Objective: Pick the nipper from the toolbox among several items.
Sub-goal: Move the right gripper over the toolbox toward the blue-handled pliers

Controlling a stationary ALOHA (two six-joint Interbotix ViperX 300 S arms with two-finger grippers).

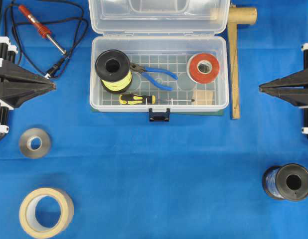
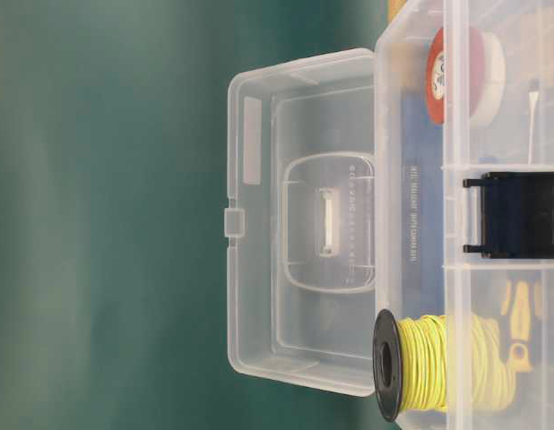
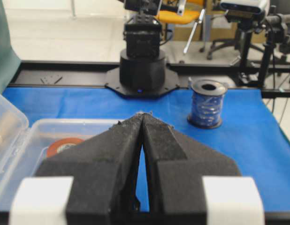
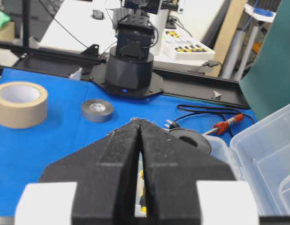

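Note:
The nipper (image 1: 155, 74) with blue handles lies on the grid floor of the clear toolbox (image 1: 223, 102), its dark jaws pointing toward the yellow wire spool (image 1: 113, 70). The box lid stands open at the back. My left gripper (image 1: 53, 85) rests at the left table edge, fingertips touching and holding nothing. My right gripper (image 1: 260, 88) rests at the right edge, likewise shut and empty. In the wrist views the left gripper (image 3: 143, 114) and the right gripper (image 4: 139, 121) each show tips pressed together. The table-level view shows the toolbox (image 2: 411, 296) side-on; the nipper is hidden there.
Inside the box also lie a yellow-black screwdriver (image 1: 144, 99), red tape (image 1: 204, 68) and a small wooden block (image 1: 204, 96). Around it: soldering iron (image 1: 42, 29), grey tape (image 1: 35, 143), masking tape (image 1: 46, 212), blue wire spool (image 1: 286, 182), wooden mallet (image 1: 235, 55).

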